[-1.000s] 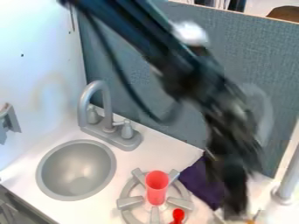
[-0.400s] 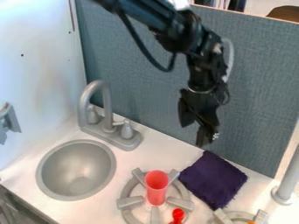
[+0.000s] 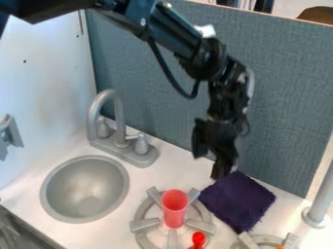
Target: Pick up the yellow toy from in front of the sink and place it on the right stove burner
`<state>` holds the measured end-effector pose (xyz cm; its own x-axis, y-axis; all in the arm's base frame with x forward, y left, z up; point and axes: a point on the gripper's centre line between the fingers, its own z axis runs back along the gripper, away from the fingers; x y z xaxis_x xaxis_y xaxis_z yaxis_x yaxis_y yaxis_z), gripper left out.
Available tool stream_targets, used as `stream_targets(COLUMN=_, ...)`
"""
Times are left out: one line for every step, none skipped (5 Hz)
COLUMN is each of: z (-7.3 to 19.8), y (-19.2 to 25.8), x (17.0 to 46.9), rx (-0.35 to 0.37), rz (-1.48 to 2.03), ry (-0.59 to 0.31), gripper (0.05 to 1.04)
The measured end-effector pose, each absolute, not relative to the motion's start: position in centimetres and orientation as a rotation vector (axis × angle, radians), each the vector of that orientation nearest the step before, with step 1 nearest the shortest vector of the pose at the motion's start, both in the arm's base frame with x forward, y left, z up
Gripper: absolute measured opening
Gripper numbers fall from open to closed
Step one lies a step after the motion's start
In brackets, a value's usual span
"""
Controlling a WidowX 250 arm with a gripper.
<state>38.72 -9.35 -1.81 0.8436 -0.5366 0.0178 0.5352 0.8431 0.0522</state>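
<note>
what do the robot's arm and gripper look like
The jointed black robot arm has a bluish sheen, small silvery bolt heads and a white part on its upper side. A loose black cable loops beneath it. The black two-finger gripper has broad, dark fingers.

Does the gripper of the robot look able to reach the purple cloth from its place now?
Probably yes: the gripper hangs beside the purple cloth's far corner, with nothing visible between them.

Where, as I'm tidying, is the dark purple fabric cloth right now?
In the camera view, the cloth lies at lower right on the white counter, right of the red plastic cup, the black claw near its upper corner.
</note>
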Motion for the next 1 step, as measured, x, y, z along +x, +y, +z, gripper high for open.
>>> stream_targets(z=-2.13, y=-11.01, x=38.19, rx=0.016, rz=-0.581, ry=-0.042, gripper=1.010)
